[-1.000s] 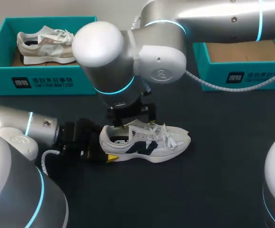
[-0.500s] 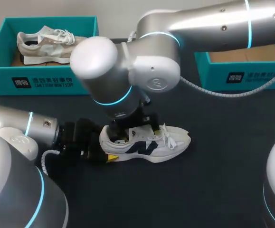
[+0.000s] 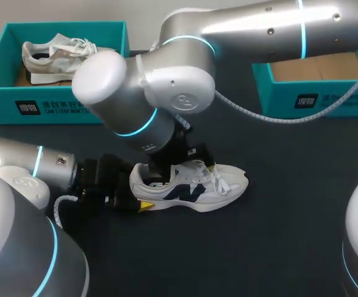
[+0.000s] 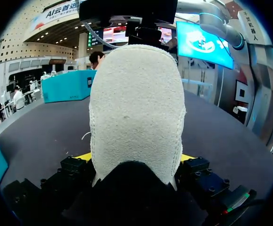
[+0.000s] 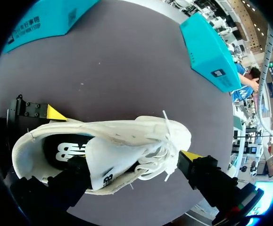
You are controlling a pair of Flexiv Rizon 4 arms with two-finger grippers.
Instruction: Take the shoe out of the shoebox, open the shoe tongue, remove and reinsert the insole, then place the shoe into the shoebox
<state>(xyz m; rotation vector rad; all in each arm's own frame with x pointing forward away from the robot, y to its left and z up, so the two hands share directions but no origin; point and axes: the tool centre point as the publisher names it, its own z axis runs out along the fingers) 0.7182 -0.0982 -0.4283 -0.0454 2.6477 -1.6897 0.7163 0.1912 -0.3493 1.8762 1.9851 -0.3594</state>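
A white shoe with a navy logo lies on its sole on the black table, toe to the right. My left gripper is at the heel. In the left wrist view the heel fills the space between its yellow fingertips, which touch it on both sides. My right gripper hangs over the shoe's opening. In the right wrist view it stands open astride the tongue and laces. The dark insole lies inside the shoe.
A teal shoebox at the back left holds a beige shoe. A second teal shoebox at the back right shows a bare cardboard floor. My right arm's big elbow hangs over the table's middle.
My right arm has swung its elbow to the left and turned its gripper lower onto the shoe's tongue. The shoe and my left arm have stayed where they were.
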